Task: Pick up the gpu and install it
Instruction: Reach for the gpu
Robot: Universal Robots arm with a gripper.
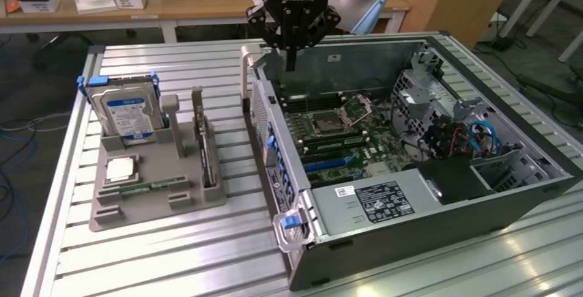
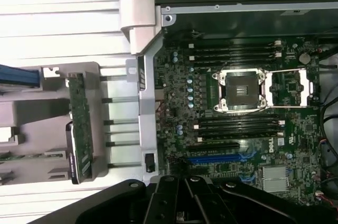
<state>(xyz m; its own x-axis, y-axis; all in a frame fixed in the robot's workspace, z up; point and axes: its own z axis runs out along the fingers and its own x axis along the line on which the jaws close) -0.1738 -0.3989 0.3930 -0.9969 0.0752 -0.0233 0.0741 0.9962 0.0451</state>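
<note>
Table (image 1: 164,256): ribbed aluminium slats, pale and shiny.
Hard drive (image 1: 123,109): silver metal box with a blue label and blue side rails. It stands upright in the back of the holder, at the exterior view's left.
Holder (image 1: 136,205): matte grey moulded tray with slots and pockets.
Processor chip (image 1: 120,169): flat square with a silver lid, lying in a pocket of the holder.
gpu (image 1: 206,150): thin dark rectangular card standing on its long edge in a slot on the side of the holder nearest the computer case. Nothing is touching it. The wrist view shows a green board edge and a black face.
Gripper (image 1: 289,63): black, with jointed linkages. It hangs above the case's left side, well apart from the gpu. Its fingers come together in one narrow tip with nothing between them.
Computer case (image 1: 437,222): dark grey sheet metal, lying open on its side, with a pale handle at the front corner.
Motherboard (image 1: 351,140): dark green, with a square metal-framed socket, black memory slots and a blue slot.
Cables (image 1: 478,136): blue loops beside the drive cage at the exterior view's right.
</note>
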